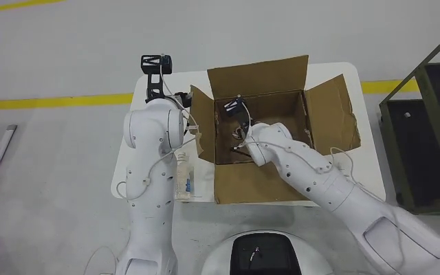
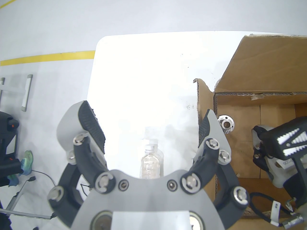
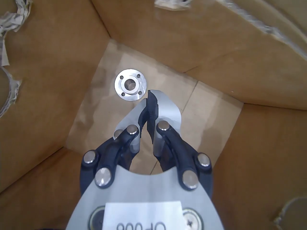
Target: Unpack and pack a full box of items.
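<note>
Flange [image 3: 130, 88] flat in box [image 3: 215, 48], bore up, closed right end effector [image 3: 150, 100] seemingly near

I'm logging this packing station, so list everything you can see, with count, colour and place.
box: 1, brown cardboard, flaps open, on the table
flange: 1, silver metal, on the box floor
bottle: 1, clear, on the table beside the box
table: 1, white, under the box
left gripper: 1, grey and black, open, over the table near the bottle
right gripper: 1, grey and black, shut, inside the box beside the flange
</note>
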You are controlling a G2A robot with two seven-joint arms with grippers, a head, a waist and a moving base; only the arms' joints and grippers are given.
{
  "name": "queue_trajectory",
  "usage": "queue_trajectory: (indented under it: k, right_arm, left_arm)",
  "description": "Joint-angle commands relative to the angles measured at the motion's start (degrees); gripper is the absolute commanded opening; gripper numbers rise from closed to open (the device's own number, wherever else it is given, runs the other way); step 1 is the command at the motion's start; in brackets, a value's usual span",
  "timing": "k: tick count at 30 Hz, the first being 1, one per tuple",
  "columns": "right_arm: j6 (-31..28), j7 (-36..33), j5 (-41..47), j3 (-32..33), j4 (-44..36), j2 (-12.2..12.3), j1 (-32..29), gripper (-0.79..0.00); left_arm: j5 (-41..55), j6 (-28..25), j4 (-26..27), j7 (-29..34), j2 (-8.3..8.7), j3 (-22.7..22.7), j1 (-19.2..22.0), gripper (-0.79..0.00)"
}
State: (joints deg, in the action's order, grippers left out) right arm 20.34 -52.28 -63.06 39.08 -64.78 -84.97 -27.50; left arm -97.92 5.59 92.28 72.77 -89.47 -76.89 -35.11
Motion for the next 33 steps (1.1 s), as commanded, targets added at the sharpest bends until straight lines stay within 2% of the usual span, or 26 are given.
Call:
queue_trajectory:
  k: [1,2,5,7,16,18,22,25,33]
  right_arm:
    - [-0.18,0.80,0.35,-1.18,3.10,-1.09,1.20,-0.739]
    - [-0.24,1.38,0.77,-1.44,4.37,-1.57,1.73,-0.696]
    - [-1.10,3.15,1.78,-2.26,8.17,-2.95,3.24,-0.705]
    - [-1.80,4.15,2.29,-2.92,10.57,-3.88,4.04,-0.579]
    - [-3.87,7.85,4.96,-4.71,19.70,-7.78,6.60,-0.554]
    - [-4.16,8.53,5.28,-4.95,21.27,-8.54,7.05,-0.480]
    - [-4.74,9.55,5.91,-5.23,24.29,-9.91,7.81,-0.471]
    - [-5.24,10.02,6.29,-5.34,26.24,-10.85,8.34,-0.400]
    - [-6.02,10.95,6.36,-5.55,30.40,-12.94,9.37,-0.403]
  left_arm:
    - [0.00,0.00,0.00,0.00,0.00,0.00,0.00,0.000]
    - [0.00,0.00,0.00,0.00,0.00,0.00,0.00,0.000]
    - [0.00,0.00,0.00,0.00,0.00,0.00,0.00,0.000]
    - [0.00,0.00,0.00,0.00,0.00,0.00,0.00,0.000]
    - [0.00,0.00,0.00,0.00,0.00,0.00,0.00,0.000]
    - [0.00,0.00,0.00,0.00,0.00,0.00,0.00,0.000]
    - [0.00,0.00,0.00,0.00,0.00,0.00,0.00,0.000]
    - [0.00,0.00,0.00,0.00,0.00,0.00,0.00,0.000]
    - [0.00,0.00,0.00,0.00,0.00,0.00,0.00,0.000]
